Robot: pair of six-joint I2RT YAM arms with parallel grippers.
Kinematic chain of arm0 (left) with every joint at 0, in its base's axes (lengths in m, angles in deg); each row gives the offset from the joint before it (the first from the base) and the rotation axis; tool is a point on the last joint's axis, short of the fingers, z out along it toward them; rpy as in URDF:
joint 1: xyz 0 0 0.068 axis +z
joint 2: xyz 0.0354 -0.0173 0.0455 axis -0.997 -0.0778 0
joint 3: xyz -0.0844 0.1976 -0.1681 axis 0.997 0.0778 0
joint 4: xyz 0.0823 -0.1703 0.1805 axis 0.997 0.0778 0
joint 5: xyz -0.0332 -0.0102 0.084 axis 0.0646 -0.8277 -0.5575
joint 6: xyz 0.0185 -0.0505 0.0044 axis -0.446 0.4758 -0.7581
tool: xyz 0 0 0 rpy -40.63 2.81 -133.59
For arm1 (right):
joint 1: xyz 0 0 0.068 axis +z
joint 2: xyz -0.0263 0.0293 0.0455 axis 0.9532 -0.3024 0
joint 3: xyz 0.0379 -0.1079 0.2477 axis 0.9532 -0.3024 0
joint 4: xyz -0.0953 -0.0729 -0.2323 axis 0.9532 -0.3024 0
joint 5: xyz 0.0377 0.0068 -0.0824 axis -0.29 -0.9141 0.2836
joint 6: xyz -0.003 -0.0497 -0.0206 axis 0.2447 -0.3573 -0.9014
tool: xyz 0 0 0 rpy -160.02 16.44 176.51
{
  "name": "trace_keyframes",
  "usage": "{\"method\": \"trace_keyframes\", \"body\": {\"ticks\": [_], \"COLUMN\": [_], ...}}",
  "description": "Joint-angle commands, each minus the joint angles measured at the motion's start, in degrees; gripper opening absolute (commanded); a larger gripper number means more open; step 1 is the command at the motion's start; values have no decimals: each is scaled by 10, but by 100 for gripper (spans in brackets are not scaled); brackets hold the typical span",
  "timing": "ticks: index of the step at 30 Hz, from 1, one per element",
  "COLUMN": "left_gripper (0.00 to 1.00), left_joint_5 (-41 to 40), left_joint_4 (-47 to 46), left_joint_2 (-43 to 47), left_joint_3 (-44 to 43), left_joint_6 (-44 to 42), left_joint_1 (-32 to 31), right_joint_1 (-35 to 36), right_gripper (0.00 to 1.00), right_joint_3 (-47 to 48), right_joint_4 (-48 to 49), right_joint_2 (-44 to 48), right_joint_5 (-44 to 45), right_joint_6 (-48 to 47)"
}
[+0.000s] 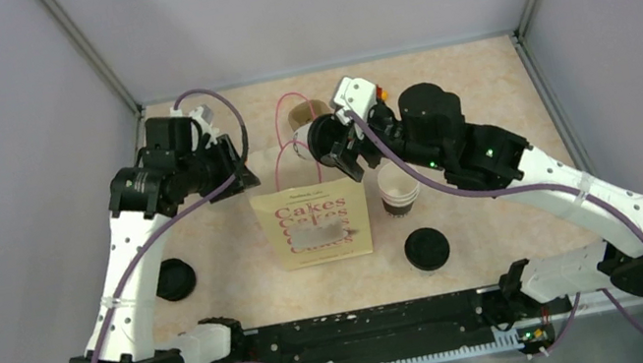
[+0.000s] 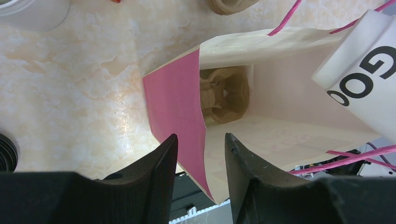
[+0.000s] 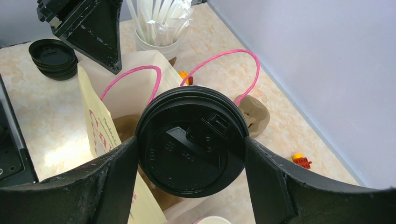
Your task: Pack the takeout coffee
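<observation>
A takeout coffee cup with a black lid (image 3: 191, 140) hangs over the open mouth of the cream "Cakes" paper bag (image 1: 316, 227). My right gripper (image 3: 191, 149) is shut on it, one finger on each side below the lid. In the left wrist view its white lettered wall (image 2: 364, 79) leans in at the top right. My left gripper (image 2: 201, 142) is open and straddles the bag's pink side wall (image 2: 175, 102), with a gap on the inner side. A brown pulp tray (image 2: 224, 95) lies at the bottom of the bag. A stack of unlidded cups (image 1: 399, 193) stands right of the bag.
Black lids lie on the table at the front right (image 1: 427, 249) and as a stack at the left (image 1: 175, 279). A beige cup of white sticks (image 3: 156, 28) and another pulp tray (image 3: 254, 114) stand behind the bag. Small toy bricks (image 3: 299, 159) lie near the back wall.
</observation>
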Motion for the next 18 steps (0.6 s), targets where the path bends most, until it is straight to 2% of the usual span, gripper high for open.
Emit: {"method": "trace_keyframes", "body": {"ticks": [1, 9, 18], "left_gripper": [47, 48, 49], "left_joint_5": [-8, -8, 3], "left_joint_4": [-22, -23, -23], "left_joint_2": [20, 29, 38], "left_joint_3": [4, 11, 13], "left_joint_6": [2, 9, 19], "left_joint_1": [4, 4, 4], "right_joint_1": [-2, -3, -5], "right_gripper": [67, 67, 66], "right_joint_3": [15, 11, -4], "right_joint_4": [31, 21, 18], "right_joint_2": [24, 38, 14], "right_joint_5": [9, 16, -11], "right_joint_6": [3, 2, -4]}}
